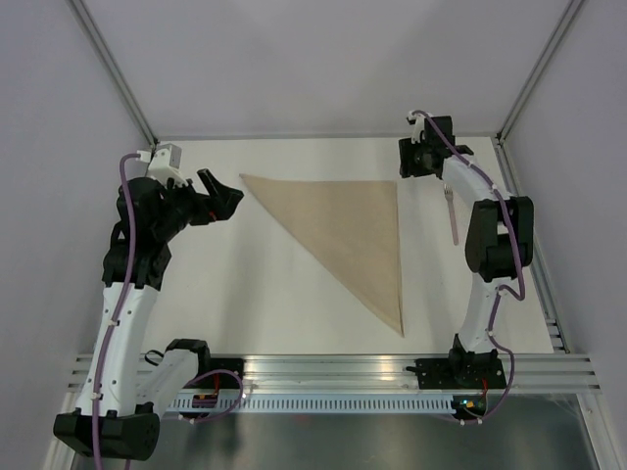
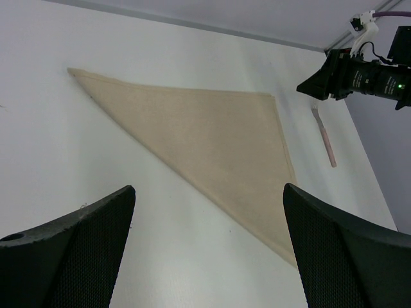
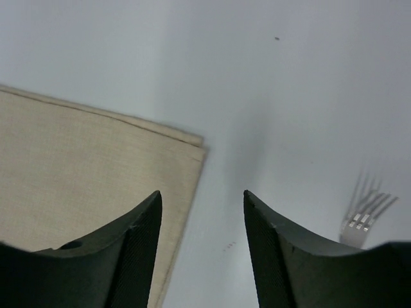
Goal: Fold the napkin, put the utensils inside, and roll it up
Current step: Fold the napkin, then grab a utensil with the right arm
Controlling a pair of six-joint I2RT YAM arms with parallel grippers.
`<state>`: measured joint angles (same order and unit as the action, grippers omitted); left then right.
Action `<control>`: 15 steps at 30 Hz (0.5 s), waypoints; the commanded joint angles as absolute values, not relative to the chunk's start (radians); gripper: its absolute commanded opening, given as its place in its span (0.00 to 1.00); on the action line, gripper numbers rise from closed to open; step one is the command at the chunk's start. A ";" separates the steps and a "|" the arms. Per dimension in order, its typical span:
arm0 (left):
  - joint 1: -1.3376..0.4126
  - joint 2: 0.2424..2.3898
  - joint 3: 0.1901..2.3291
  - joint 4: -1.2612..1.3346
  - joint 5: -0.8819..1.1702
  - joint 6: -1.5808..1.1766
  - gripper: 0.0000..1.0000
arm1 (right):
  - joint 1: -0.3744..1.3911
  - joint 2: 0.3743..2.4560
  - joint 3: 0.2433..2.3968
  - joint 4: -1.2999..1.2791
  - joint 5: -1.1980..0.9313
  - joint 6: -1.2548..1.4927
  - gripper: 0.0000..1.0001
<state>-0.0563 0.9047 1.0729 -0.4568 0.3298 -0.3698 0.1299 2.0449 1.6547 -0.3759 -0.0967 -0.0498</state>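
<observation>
Neatly folded into a flat triangle, the beige napkin [image 1: 348,225] lies beside a slim pink fork [image 1: 452,217]; left gripper [image 1: 223,193] and right gripper [image 3: 202,199] gape empty.

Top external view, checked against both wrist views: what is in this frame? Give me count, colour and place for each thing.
napkin: 1, beige-tan, folded into a triangle, flat at mid-table.
fork: 1, pale pink, on the table right of the napkin, not touching it.
table: 1, white, under everything.
rail: 1, silver, along the near edge.
left tool: 1, black, open, raised left of the napkin.
right tool: 1, black, open, over the napkin's far right corner.
</observation>
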 commanded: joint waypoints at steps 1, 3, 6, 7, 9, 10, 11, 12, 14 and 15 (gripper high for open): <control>-0.052 0.871 1.074 -0.474 0.377 -0.342 1.00 | 0.052 1.993 1.663 -0.482 -0.063 -0.026 0.57; -0.052 0.853 1.069 -0.482 0.379 -0.325 1.00 | 0.008 1.970 1.625 -0.500 -0.071 -0.049 0.51; -0.051 0.828 1.054 -0.488 0.393 -0.322 1.00 | -0.061 1.936 1.537 -0.512 -0.067 -0.093 0.49; -0.052 0.825 1.048 -0.486 0.394 -0.324 1.00 | -0.074 1.927 1.496 -0.511 -0.069 -0.107 0.49; -0.051 0.816 1.031 -0.482 0.399 -0.324 1.00 | -0.098 1.902 1.461 -0.508 -0.054 -0.132 0.48; -0.052 0.815 1.026 -0.477 0.400 -0.324 1.00 | -0.110 1.895 1.435 -0.506 -0.054 -0.135 0.48; -0.051 0.815 1.022 -0.476 0.402 -0.324 1.00 | -0.117 1.888 1.425 -0.503 -0.052 -0.138 0.49; -0.052 0.816 1.019 -0.476 0.408 -0.324 1.00 | -0.121 1.884 1.413 -0.505 -0.049 -0.140 0.48; -0.052 0.818 1.017 -0.471 0.414 -0.324 1.00 | -0.135 1.888 1.405 -0.506 -0.041 -0.143 0.48; -0.052 0.816 1.016 -0.471 0.416 -0.322 1.00 | -0.137 1.891 1.401 -0.506 -0.041 -0.147 0.48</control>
<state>-0.0563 0.8192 1.0222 -0.4816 0.3767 -0.3523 -0.1341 1.9381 1.4082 -0.4866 -0.0734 -0.1234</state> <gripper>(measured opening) 0.994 0.487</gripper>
